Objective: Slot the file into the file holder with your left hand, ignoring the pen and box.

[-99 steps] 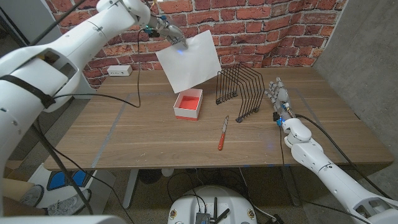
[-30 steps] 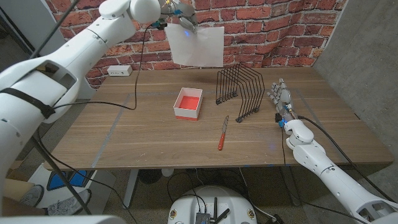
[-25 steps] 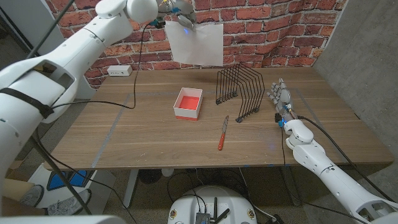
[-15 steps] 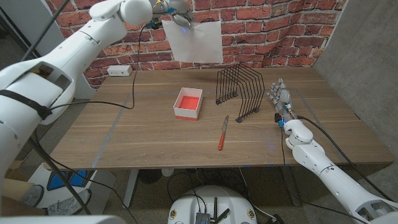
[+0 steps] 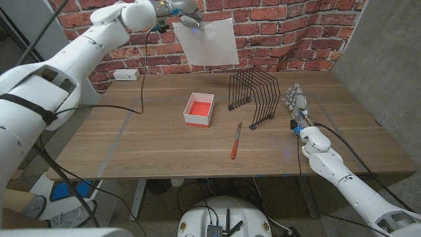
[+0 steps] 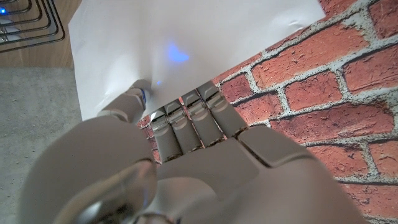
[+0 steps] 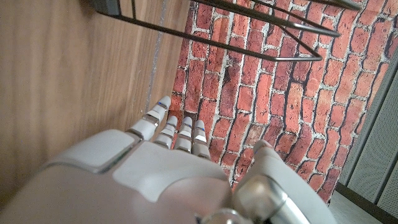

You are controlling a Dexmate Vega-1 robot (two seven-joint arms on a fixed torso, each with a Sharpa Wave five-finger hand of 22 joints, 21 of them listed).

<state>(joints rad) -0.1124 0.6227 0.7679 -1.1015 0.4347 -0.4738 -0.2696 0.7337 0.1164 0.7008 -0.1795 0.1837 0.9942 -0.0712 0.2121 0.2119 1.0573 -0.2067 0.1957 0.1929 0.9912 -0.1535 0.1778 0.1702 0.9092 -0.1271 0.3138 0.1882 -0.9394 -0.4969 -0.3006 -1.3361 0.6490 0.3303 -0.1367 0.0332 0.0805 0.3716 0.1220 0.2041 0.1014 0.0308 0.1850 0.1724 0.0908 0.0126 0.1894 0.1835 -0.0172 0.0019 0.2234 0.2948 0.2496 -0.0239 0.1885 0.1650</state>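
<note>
Looking down, head view: left hand [image 5: 179, 9] is pinching the white file [image 5: 207, 43] by its upper corner, hanging it above and to the left of the file holder [image 5: 255, 95], with bare tabletop [image 5: 131, 145] lying around.
Left wrist view: fingers [image 6: 186, 121] are clamping the file's edge.
Right wrist view: right hand [image 7: 168, 168] is standing empty, fingers apart, beside the holder.

White file [image 5: 207, 41] with a small blue glow on it, against the red brick wall [image 5: 276, 29] with pale grey mortar. File holder [image 5: 255, 97] is black wire. The box [image 5: 199, 109] is white outside, bright red inside. Pen [image 5: 235, 142] at 6 o'clock from the holder is red with a dark tip. Table [image 5: 131, 145] is brown woodgrain, and both hands [image 5: 179, 10] [image 5: 295, 100] are light grey.
</note>
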